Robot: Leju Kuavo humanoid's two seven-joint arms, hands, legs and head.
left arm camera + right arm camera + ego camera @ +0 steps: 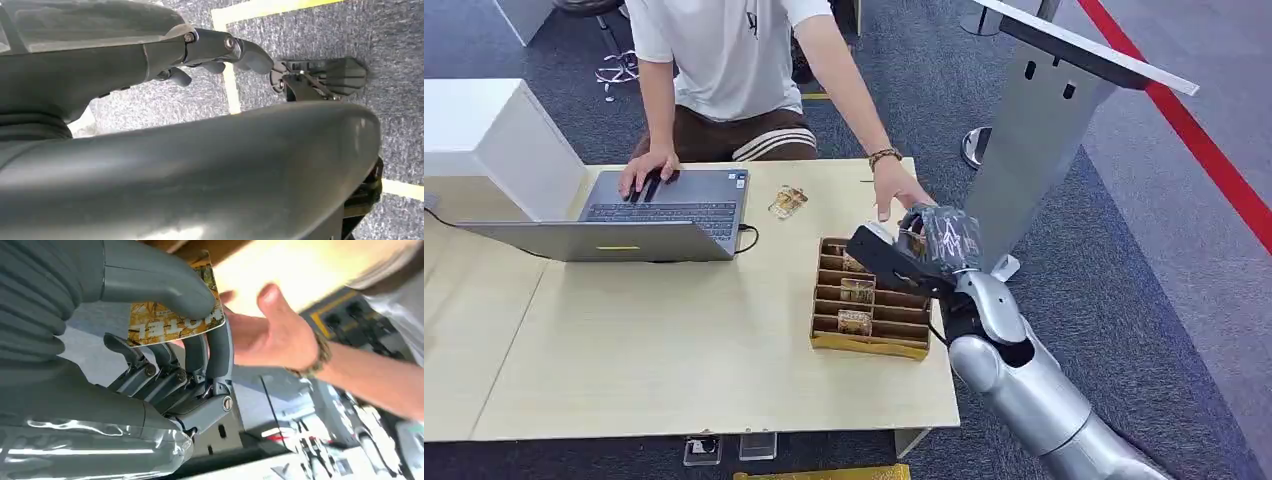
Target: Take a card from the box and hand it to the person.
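Right hand (165, 335) pinches the card (172, 315) between thick grey thumb and dark fingers, raised above the far right corner of the box (869, 310). Card: flat, glossy, yellow-brown leaf print with white lettering. Person's hand (272, 335), palm open, is right next to the card; contact unclear. Box: brown slotted cardboard tray with gold rim, more cards standing in the slots, on the pale wood bench (674, 350). Left hand (220, 52) over grey carpet, fingers curled, holding nothing. Grey laptop (639, 215) on the bench.
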